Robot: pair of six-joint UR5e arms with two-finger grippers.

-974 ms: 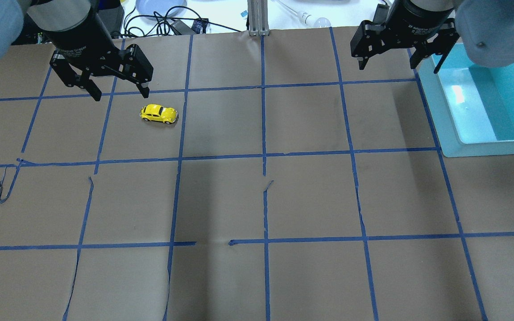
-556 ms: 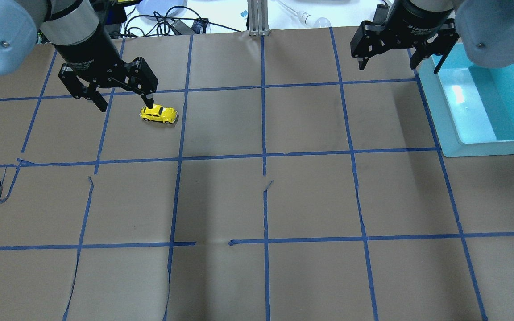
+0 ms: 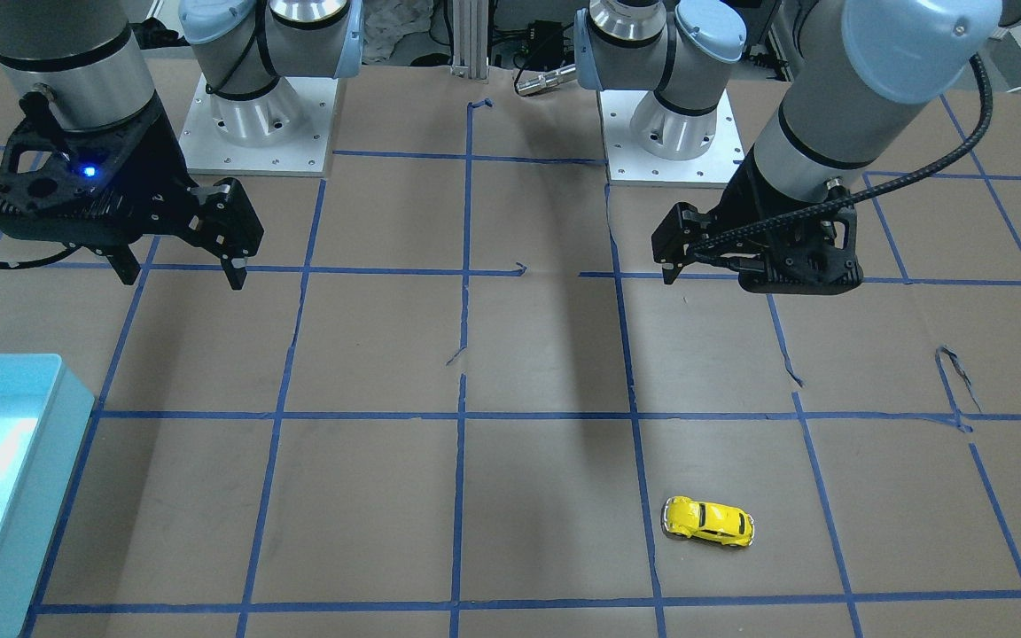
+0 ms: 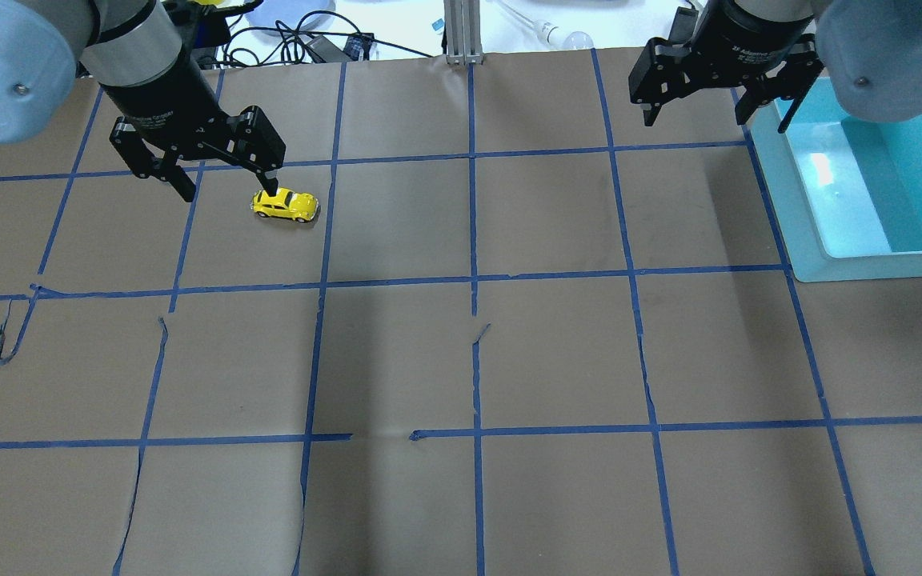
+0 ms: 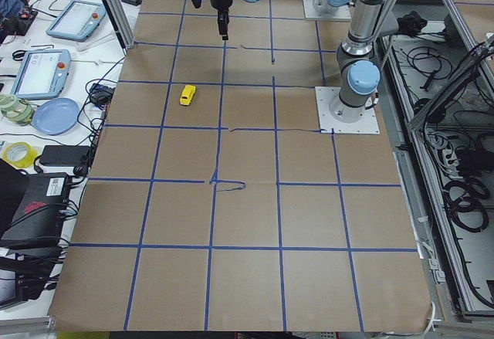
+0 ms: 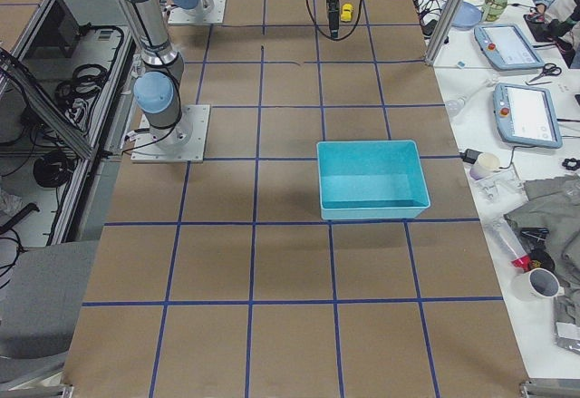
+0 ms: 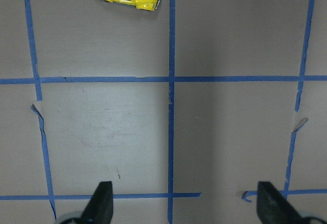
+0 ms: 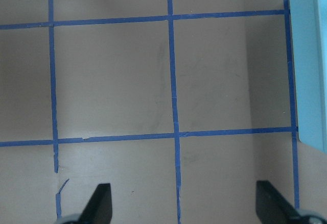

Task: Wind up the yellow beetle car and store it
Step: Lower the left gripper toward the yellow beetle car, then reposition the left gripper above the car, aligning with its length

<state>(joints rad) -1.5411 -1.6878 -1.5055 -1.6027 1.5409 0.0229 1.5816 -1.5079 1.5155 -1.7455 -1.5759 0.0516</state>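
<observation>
Paper-covered table (image 4: 461, 360), yellow beetle car (image 4: 286, 205), teal bin (image 4: 861, 188)

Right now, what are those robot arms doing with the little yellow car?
Nothing is holding the yellow beetle car yet; it sits on its wheels on the brown table. The left hand hangs open above the table close by it, but the car is not between its fingers. The right hand is open too, far off beside the light-blue bin, which looks empty.

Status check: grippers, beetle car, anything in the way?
Left gripper open, hovering short of yellow beetle car. Right gripper open, empty, beside teal bin. Car on its wheels, not gripped. Nothing seen blocking the approach.
</observation>
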